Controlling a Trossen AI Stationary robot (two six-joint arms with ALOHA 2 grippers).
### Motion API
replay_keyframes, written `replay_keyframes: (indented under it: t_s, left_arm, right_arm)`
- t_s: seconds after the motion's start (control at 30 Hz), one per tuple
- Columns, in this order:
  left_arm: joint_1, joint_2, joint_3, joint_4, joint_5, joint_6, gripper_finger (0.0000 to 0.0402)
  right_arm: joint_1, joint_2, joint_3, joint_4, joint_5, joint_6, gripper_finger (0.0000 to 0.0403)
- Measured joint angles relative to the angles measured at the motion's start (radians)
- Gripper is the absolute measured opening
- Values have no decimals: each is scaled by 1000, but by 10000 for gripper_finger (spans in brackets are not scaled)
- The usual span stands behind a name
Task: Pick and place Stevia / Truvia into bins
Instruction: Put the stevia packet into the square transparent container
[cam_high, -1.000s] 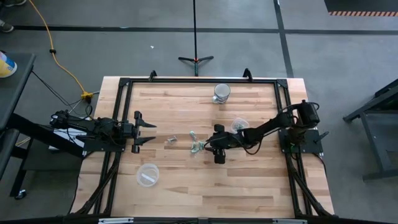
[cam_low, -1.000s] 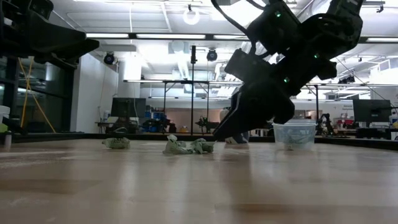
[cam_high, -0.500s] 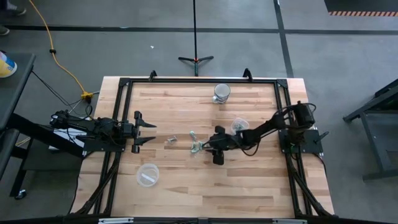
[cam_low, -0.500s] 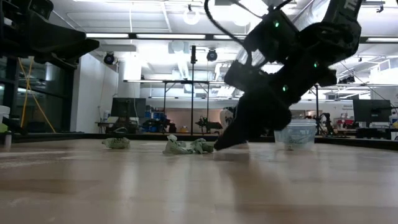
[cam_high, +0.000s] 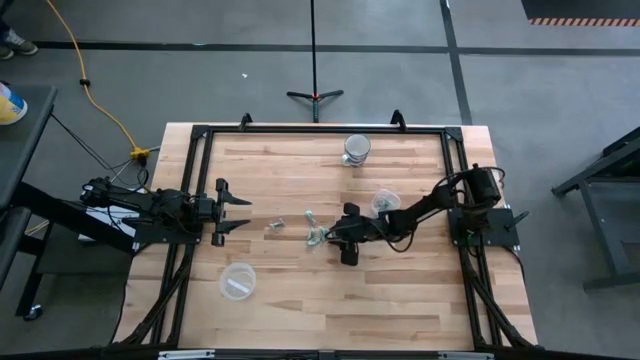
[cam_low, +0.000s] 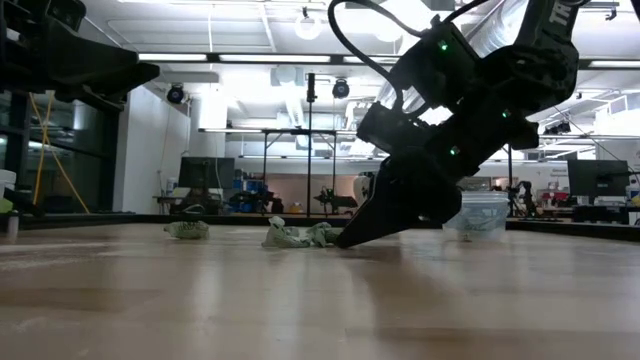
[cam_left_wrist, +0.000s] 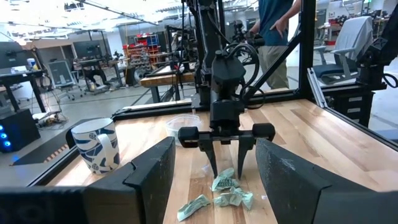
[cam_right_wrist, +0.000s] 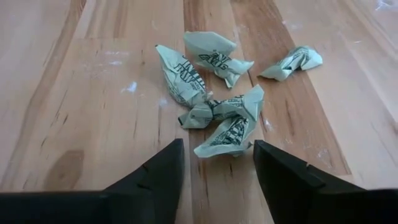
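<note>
Several crumpled pale green Stevia packets (cam_right_wrist: 211, 109) lie in a loose pile on the wood mid-table (cam_high: 314, 234), with one more (cam_high: 275, 226) apart toward the left. My right gripper (cam_right_wrist: 217, 144) is open and tipped down at the pile (cam_low: 300, 236). Its fingers stand on either side of the nearest packet (cam_right_wrist: 225, 135), with the tips low at the tabletop (cam_low: 342, 242). One clear cup (cam_high: 385, 202) stands just behind the right gripper and holds packets. The other clear cup (cam_high: 237, 280) sits near the front left. My left gripper (cam_high: 243, 211) waits open at the table's left.
A patterned mug-like cup (cam_high: 355, 148) stands near the far edge, also seen as a cup (cam_left_wrist: 96, 146) in the left wrist view. A black frame (cam_high: 320, 130) runs around the tabletop. A person (cam_left_wrist: 280, 25) stands beyond the right side. Bare wood lies along the near edge.
My right gripper has moved a little toward the table's left and come down. Its fingertips now sit low at the tabletop against the edge of the packet pile. The packets and my left arm have stayed where they were.
</note>
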Motion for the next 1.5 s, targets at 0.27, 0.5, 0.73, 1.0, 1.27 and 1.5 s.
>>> replay_keyframes:
  t_s: [0.27,0.5,0.73,1.0,1.27,1.5]
  left_arm:
    - [0,0,0,0,0,0,257]
    - [0,0,0,0,0,0,257]
    - [0,0,0,0,0,0,257]
    - [0,0,0,0,0,0,257]
    - [0,0,0,0,0,0,257]
    - [0,0,0,0,0,0,258]
  right_arm:
    - [-1,0,-1,4,3,-1,127]
    - [-12,0,-1,1,3,-1,67]
    - [-13,0,-1,-3,-3,-21,4]
    - [-12,-62,-1,-131,31,-53,3]
    - [8,-229,-2,-339,150,-80,1]
    - [27,-404,-2,-712,291,26,0]
